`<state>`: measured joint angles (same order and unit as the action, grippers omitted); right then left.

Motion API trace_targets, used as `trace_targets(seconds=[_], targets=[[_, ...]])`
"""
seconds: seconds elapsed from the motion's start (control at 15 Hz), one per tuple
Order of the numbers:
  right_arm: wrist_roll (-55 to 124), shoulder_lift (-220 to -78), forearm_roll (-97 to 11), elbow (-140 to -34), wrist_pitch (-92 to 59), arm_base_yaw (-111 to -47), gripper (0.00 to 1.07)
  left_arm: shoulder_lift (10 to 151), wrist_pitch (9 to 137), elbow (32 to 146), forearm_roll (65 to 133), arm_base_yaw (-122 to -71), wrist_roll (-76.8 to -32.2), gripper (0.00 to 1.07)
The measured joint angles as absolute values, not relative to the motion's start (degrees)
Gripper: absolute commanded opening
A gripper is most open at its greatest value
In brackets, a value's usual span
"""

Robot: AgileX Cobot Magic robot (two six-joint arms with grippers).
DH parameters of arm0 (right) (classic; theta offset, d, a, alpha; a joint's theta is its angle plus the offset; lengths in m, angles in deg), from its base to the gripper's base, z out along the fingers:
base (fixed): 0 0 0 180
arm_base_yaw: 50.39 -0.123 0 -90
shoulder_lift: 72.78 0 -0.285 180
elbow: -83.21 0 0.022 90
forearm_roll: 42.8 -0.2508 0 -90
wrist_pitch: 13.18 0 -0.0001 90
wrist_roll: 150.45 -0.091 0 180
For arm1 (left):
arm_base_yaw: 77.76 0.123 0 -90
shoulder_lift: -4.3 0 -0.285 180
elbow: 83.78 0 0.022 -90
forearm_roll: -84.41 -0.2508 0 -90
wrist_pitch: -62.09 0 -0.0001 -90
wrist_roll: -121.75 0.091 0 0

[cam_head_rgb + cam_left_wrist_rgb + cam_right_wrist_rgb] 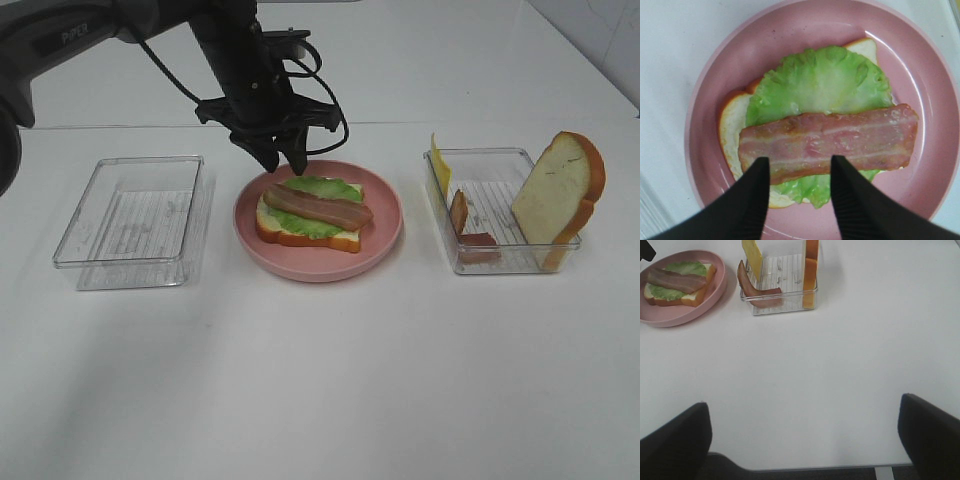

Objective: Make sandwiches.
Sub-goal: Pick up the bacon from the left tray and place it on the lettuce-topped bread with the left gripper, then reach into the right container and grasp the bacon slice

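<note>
The half-built sandwich (310,214) lies on the pink plate (385,240): a white bread slice, green lettuce (820,80) and one brown bacon strip (840,142) across the top. My left gripper (283,155) hangs above the sandwich. In its wrist view the left gripper (800,161) is open over the strip's near edge and holds nothing. My right gripper (804,407) stands wide open over bare table, well away from the plate, and does not show in the exterior high view.
A clear box (500,262) to the right of the plate holds a yellow cheese slice (440,166), another bacon strip (460,214) and an upright bread slice (556,192). An empty clear box (125,262) sits to the plate's left.
</note>
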<state>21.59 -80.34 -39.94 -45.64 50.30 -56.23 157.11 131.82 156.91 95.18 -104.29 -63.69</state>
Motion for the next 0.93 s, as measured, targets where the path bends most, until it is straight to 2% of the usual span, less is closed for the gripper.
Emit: trace_targets(seconds=[0.07, 0.2, 0.27, 0.53, 0.73, 0.8, 0.93], targets=[[21.6, -80.3, -39.9, -45.6, 50.3, -56.2, 0.96, 157.1, 131.9, 156.9, 94.7, -104.3, -64.4, 0.73], [21.6, -80.3, -39.9, -45.6, 50.3, -56.2, 0.96, 157.0, 131.9, 157.0, 93.3, -104.3, -66.2, 0.99], [21.6, -80.3, -39.9, -45.6, 50.3, -56.2, 0.96, 156.6, 131.9, 157.0, 93.2, -104.3, -66.4, 1.02], [21.6, -80.3, -39.9, -45.6, 50.3, -56.2, 0.96, 151.3, 132.0, 157.3, 90.7, -104.3, -68.2, 1.02], [21.6, -80.3, -39.9, -45.6, 50.3, -56.2, 0.96, 148.5, 131.9, 157.4, 90.0, -103.3, -65.9, 1.01], [21.6, -80.3, -39.9, -45.6, 50.3, -56.2, 0.96, 147.8, 132.0, 157.4, 90.0, -101.5, -65.2, 1.01], [21.6, -80.3, -39.9, -45.6, 50.3, -56.2, 0.96, 146.5, 132.0, 157.4, 89.2, -94.3, -62.8, 1.01]])
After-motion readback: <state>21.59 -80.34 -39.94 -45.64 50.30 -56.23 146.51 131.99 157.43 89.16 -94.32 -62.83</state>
